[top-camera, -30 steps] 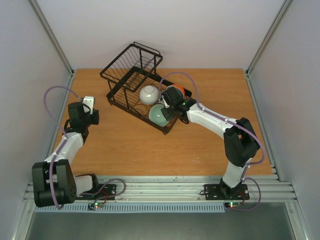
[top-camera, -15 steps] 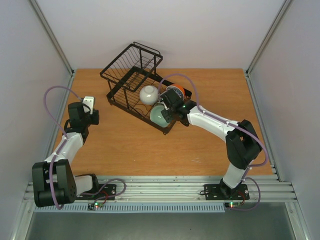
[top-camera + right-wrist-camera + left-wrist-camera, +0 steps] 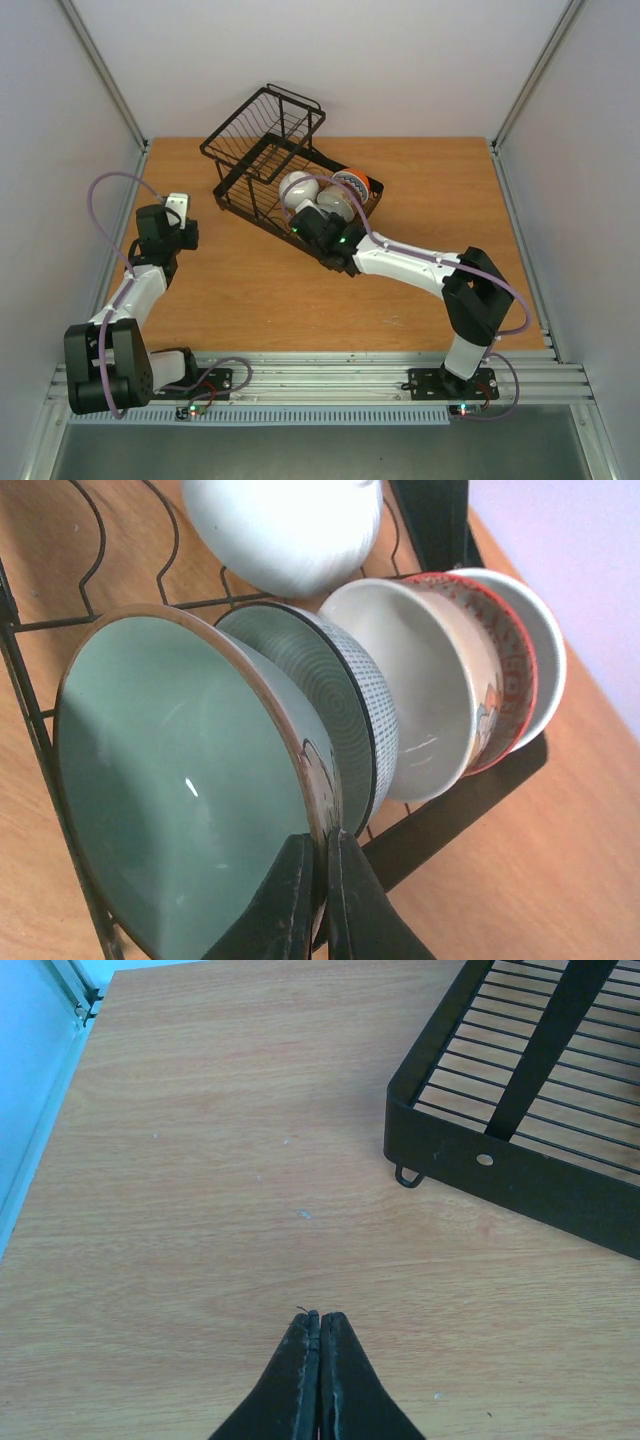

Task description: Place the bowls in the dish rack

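The black wire dish rack point(image 3: 262, 160) sits at the back centre of the table. The bowls stand on edge in a row in its slots: a celadon green bowl point(image 3: 180, 780) nearest, then a blue-patterned bowl point(image 3: 350, 700), a cream bowl point(image 3: 420, 700) and a red-rimmed bowl point(image 3: 510, 680). A white bowl point(image 3: 285, 525) lies dome-up beside them. My right gripper point(image 3: 322, 842) is shut on the green bowl's rim. In the top view the wrist partly hides that bowl. My left gripper point(image 3: 319, 1317) is shut and holds nothing, just above the wood left of the rack point(image 3: 500, 1175).
The wooden table point(image 3: 250, 290) is walled by pale panels at the left, right and back. The rack's smaller basket section point(image 3: 285, 115) rises at its far end. A metal rail point(image 3: 320, 375) runs along the near edge by both arm bases.
My right gripper has swung left along the rack's near edge with the green bowl. The bowl has tipped up onto its edge in the slots. The left arm has not moved.
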Motion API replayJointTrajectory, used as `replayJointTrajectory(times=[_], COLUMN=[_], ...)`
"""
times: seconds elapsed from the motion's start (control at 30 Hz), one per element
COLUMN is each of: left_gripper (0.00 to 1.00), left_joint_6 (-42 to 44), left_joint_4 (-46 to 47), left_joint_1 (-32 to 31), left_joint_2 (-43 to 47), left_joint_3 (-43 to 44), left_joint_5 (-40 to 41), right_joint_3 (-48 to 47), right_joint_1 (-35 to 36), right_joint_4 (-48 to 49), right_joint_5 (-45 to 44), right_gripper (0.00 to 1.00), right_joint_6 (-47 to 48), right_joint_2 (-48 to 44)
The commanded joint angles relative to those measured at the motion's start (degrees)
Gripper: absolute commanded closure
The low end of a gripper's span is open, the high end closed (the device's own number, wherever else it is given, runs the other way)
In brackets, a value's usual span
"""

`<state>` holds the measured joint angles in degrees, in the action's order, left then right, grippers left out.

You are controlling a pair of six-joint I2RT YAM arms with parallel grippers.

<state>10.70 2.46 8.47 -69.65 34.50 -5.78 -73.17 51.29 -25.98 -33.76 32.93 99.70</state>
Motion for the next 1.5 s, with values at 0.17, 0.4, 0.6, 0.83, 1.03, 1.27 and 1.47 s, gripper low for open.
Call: replayJointTrajectory(times=[0.17,0.4,0.6,0.83,1.03,1.27,1.47], left_gripper=[1.0,1.0,1.0,1.0,0.99,1.0,1.0], left_joint_6=[-0.7,-0.9,-1.0,-1.1,-1.1,-1.2,-1.2], left_joint_4=[3.8,3.9,3.8,3.7,3.7,3.6,3.8], left_joint_1=[0.6,0.8,0.8,0.9,1.0,1.0,1.1], left_joint_2=[1.6,1.8,1.9,1.9,1.8,1.7,1.7], left_joint_3=[-1.1,-1.1,-1.2,-1.2,-1.1,-1.1,-1.0], left_joint_5=[0.2,0.0,-0.2,-0.4,-0.4,-0.6,-0.8], right_joint_3=[0.0,0.9,3.7,5.3,5.3,7.3,11.0], right_joint_1=[6.9,10.8,12.3,12.4,12.4,12.4,12.4], right_joint_4=[3.8,7.9,17.3,21.3,14.6,15.0,17.0], right_joint_5=[-13.4,-22.8,-32.3,-34.5,-29.5,-25.0,-18.6], right_gripper=[0.99,0.99,0.99,0.99,0.53,0.01,0.01], right_joint_6=[5.6,11.0,16.9,18.4,9.7,8.6,8.0], right_joint_2=[3.6,8.0,11.3,13.9,9.4,4.3,-3.3])
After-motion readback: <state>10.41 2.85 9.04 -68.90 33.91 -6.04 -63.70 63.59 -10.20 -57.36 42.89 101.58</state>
